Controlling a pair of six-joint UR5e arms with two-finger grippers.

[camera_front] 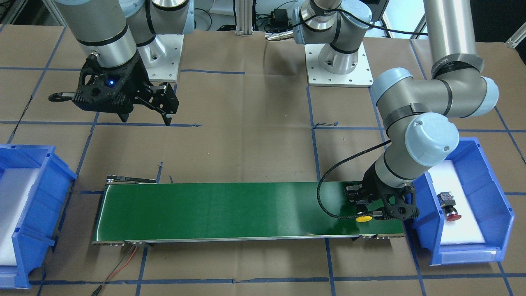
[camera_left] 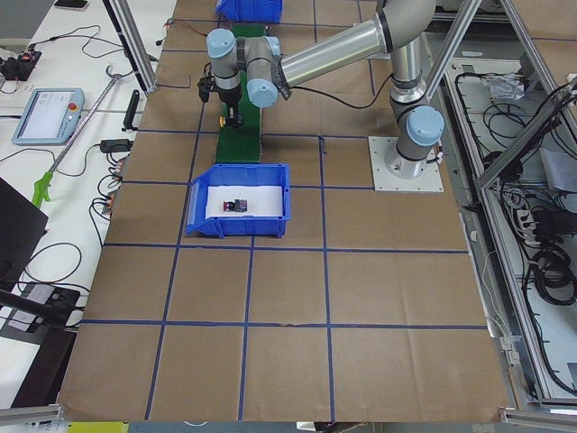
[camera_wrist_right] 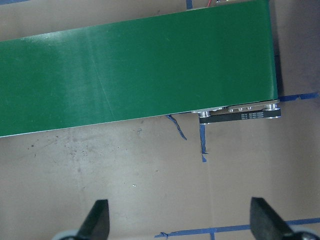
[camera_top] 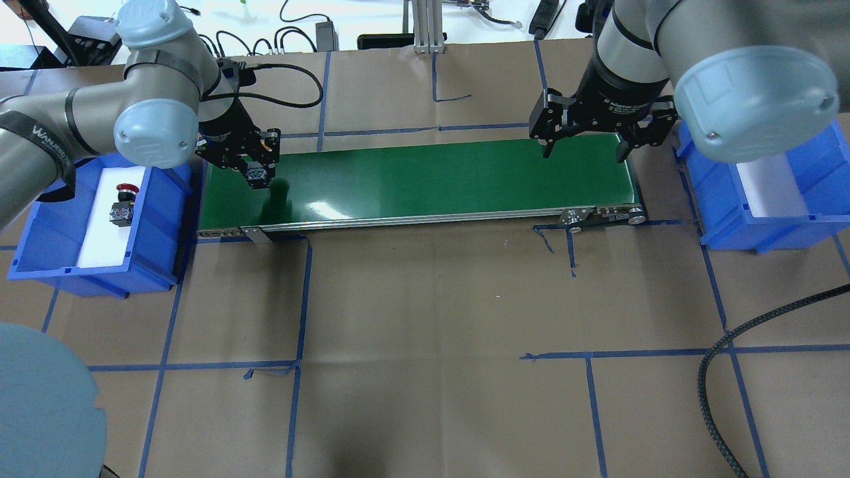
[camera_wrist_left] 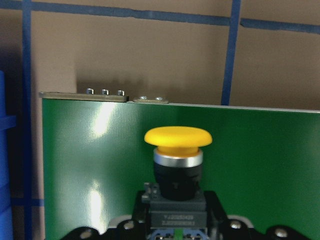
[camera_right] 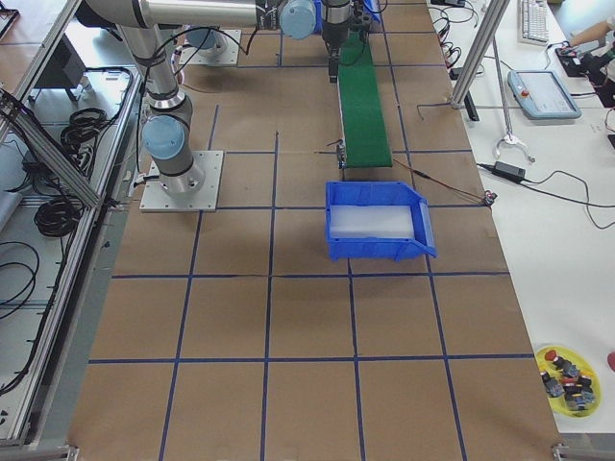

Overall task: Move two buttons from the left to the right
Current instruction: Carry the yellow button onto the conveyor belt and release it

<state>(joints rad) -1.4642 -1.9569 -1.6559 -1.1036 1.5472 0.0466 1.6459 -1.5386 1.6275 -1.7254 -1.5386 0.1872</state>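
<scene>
**setting the yellow button down on the belt's left end**

at the far left, the left bin [camera_top: 40, 255] holds the red button [camera_top: 123, 202], lying on a white pad and not yet picked. just to its right, the left end effector [camera_top: 254, 171] is clenched on the blocky body of the yellow button [camera_wrist_left: 178, 137], over the left end of the green belt [camera_top: 431, 176]. the button is held on its side, with its cap pointing toward the belt's far edge, the one away from the robot's base. i cannot tell whether the body touches the belt; a shadow beside it hints at a small gap.

the step in hand looks like placing this button on the belt. to do it well, lower it straight down until a flat face of the body rests on the green surface, and only then let go, since the round cap could make it roll or tip if dropped. the cap sits nearer the far edge, so nothing should nudge it further that way. lift straight up after letting go so the fingers do not drag it.

further right, the right end effector [camera_top: 585, 155] hangs released, fingers spread wide, beside the belt's right end. it is beside the right bin [camera_top: 720, 229] on the brown counter [camera_top: 431, 299] and seems well placed to take the button there.
</scene>
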